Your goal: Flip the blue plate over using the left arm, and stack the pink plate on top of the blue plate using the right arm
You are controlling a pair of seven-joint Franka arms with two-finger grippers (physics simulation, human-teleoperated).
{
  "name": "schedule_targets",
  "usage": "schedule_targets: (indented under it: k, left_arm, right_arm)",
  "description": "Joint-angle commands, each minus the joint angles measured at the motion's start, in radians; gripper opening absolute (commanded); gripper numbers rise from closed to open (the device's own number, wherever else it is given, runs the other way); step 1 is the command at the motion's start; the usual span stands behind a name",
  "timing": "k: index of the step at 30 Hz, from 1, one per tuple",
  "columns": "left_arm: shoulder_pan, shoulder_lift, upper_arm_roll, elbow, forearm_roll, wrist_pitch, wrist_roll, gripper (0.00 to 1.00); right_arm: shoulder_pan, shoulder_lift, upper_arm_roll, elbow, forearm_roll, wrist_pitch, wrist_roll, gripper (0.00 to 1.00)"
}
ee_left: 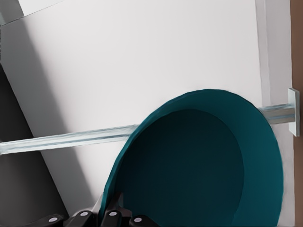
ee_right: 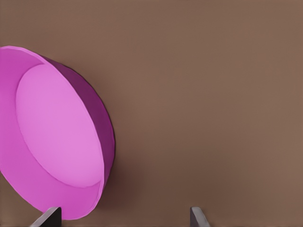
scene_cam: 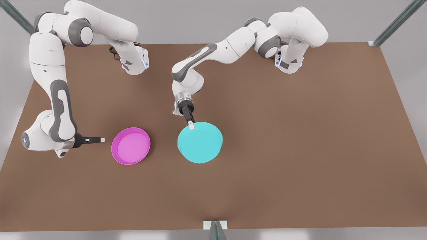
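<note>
Blue plate [scene_cam: 200, 142] is the job right now: it is held over mid-surface w/ its flat underside facing up in the front view, and the left wrist view looks into its dark hollow side, so it reads as lifted and partway or mostly through the flip.

Surface [scene_cam: 300, 140], brown, carries only the pink plate, which lies near the blue one but apart.

Left arm [scene_cam: 213, 56] reaches down to the plate's far rim. Pink plate [scene_cam: 130, 145] lies rim-up toward the front view's left, untouched.

Right arm [scene_cam: 53, 100] waits beside the pink plate; right end effector [scene_cam: 100, 140] sits low, just short of the rim, fingers spread wide in its wrist view, holding nothing.

Left end effector [scene_cam: 191, 125] is pinched closed on the blue plate's rim.

To do it well, in my judgement: keep the pinch firm til the plate is fully inverted and low, set it flat, then release. An early let-go could make it slide twd the pink one. Right arm should hold off til the blue plate lies settled.
</note>
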Motion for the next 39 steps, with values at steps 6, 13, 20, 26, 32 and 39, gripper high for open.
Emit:
schedule_targets:
  k: [6,13,20,26,32,39]
  left_arm:
    - [-0.04,0.067,-0.012,-0.003,-0.061,0.014,-0.167,0.21]
    - [-0.054,0.113,-0.012,-0.021,-0.087,0.0,-0.206,0.21]
    - [-0.069,0.105,-0.012,-0.061,-0.12,0.002,-0.229,0.21]
    - [-0.076,0.102,-0.012,-0.084,-0.146,0.017,-0.224,0.85]
    - [-0.071,0.097,-0.015,-0.075,-0.169,0.046,-0.246,0.94]
    - [-0.071,0.067,-0.033,-0.061,-0.302,0.209,-0.434,0.93]
  right_arm:
    - [0.046,0.027,0.008,0.0,0.048,0.092,0.017,1.0]
    - [0.043,0.056,0.009,0.003,0.094,-0.003,0.002,1.0]
    - [0.052,0.058,0.009,0.027,0.104,0.062,-0.014,1.0]
    - [0.072,0.072,0.021,0.03,0.15,0.065,-0.008,1.0]
    - [0.072,0.084,0.021,0.027,0.146,0.126,-0.009,0.75]
    - [0.072,0.09,0.02,0.028,0.143,0.126,-0.015,0.65]
